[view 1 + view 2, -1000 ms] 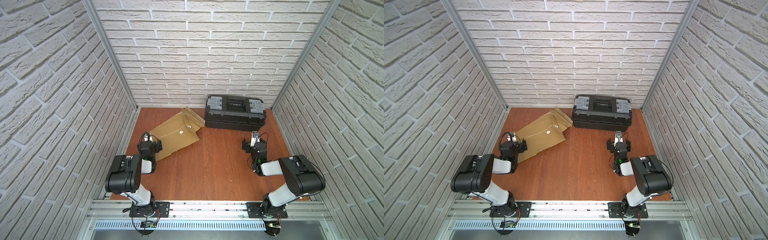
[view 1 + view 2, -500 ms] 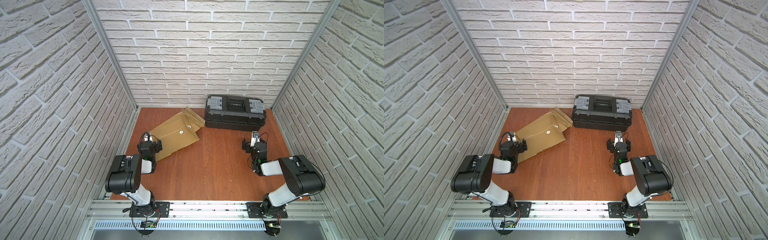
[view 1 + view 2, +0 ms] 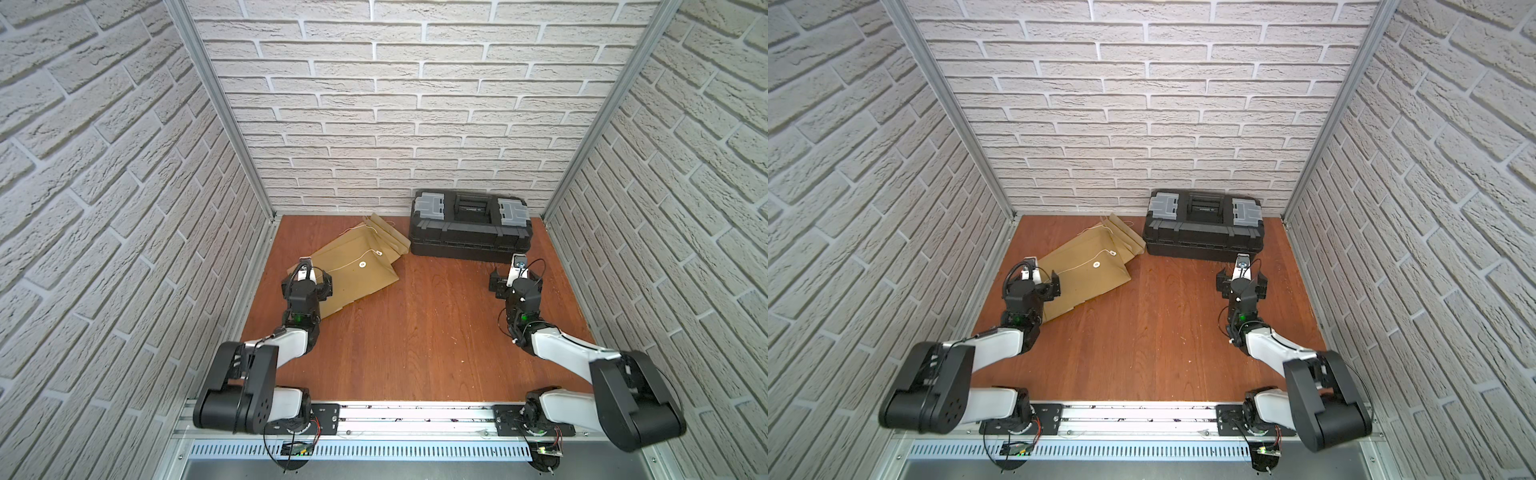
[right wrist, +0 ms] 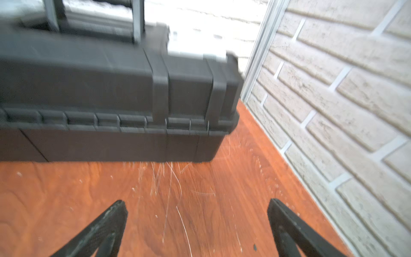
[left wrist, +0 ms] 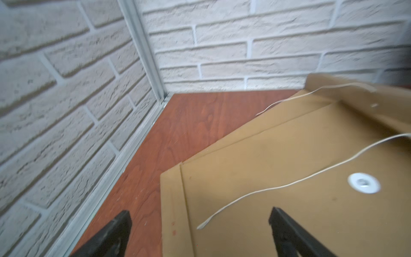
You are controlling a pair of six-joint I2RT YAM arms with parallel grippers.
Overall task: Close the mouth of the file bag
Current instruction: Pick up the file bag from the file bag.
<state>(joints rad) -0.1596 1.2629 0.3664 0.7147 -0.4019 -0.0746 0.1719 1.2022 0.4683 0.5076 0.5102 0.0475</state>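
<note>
Nothing moved: tan file bag apparently lies unfastened.

Toolbox blocks back right, by the wall; bag covers back left. Table centre and front: free passage.

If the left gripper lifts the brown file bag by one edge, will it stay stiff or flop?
The file bag looks thin and flat, so it would probably sag. Its flap lies creased open, so it may spring back when pushed. The loose string would likely dangle or snag.
</note>
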